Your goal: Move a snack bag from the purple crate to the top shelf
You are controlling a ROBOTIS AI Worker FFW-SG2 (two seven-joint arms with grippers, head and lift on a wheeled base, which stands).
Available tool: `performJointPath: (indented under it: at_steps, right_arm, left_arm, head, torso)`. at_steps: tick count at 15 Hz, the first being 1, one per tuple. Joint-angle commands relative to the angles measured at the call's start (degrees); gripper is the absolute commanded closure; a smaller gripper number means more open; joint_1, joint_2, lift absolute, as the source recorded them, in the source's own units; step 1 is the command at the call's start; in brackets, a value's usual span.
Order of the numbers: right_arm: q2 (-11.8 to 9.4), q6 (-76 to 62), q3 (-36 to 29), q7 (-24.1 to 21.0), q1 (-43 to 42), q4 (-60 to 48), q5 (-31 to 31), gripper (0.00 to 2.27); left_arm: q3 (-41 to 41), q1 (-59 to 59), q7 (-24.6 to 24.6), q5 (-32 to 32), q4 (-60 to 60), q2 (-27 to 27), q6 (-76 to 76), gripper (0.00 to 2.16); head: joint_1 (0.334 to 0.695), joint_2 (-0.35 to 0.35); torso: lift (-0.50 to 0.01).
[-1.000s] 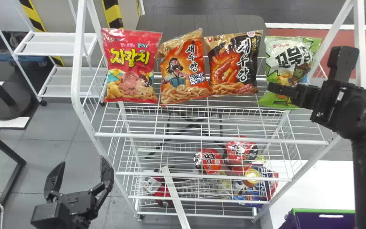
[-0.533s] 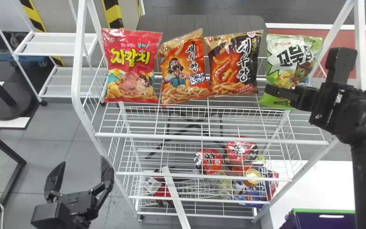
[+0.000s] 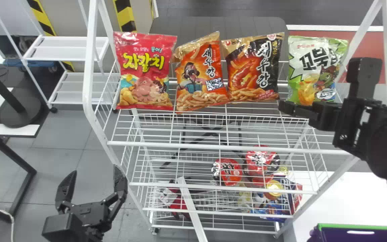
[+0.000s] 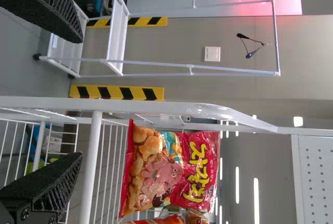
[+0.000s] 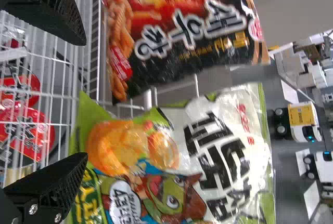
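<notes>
A tall white metal rack [image 3: 89,67], with its wire-grid top shelf [image 3: 227,147], takes up the middle of the head view; at five o'clock sits the purple crate [image 3: 331,235] with a green rim. The task's thing, presumably the green-and-white foil snack bag [image 3: 311,67], stands on that shelf at two o'clock, its long axis running roughly six to twelve, with an orange-and-black foil bag [image 3: 254,70] beside it at nine. The right hand [image 3: 323,85] is the nearer, its fingers spread wide and gripping nothing; from its wrist the bag lies towards eleven. The left hand [image 3: 95,169], also open, is parked at seven o'clock. Placing looks finished, so the right hand should back out towards five, its finger [image 3: 294,109] clearing the foil's lower edge without tugging it.
</notes>
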Motion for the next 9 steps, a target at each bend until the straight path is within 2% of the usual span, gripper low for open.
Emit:
performJointPath:
  at_steps: [1, 5, 9]
  right_arm:
    - [0.23, -1.12, 1.63, -0.09, 6.93, -7.24, -0.64, 0.05]
    - [0.4, -17.64, 1.72, -0.7, 18.8, -10.93, -0.82, 0.03]
    - [0.4, -39.09, 0.75, -1.23, 27.15, -5.48, -2.49, 0.03]
  left_arm:
    - [0.0, 0.09, 0.13, 0.0, 0.01, 0.08, -0.67, 0.01]
    - [0.09, 0.62, 0.3, 0.0, -0.7, 0.17, -0.67, 0.01]
    - [0.79, 1.58, 0.39, 0.0, -1.14, 0.17, -0.67, 0.02]
  head:
    - [0.695, 0.066]
    - [0.695, 0.106]
    - [0.695, 0.101]
  torso:
    - [0.002]
    - [0.002]
    - [0.002]
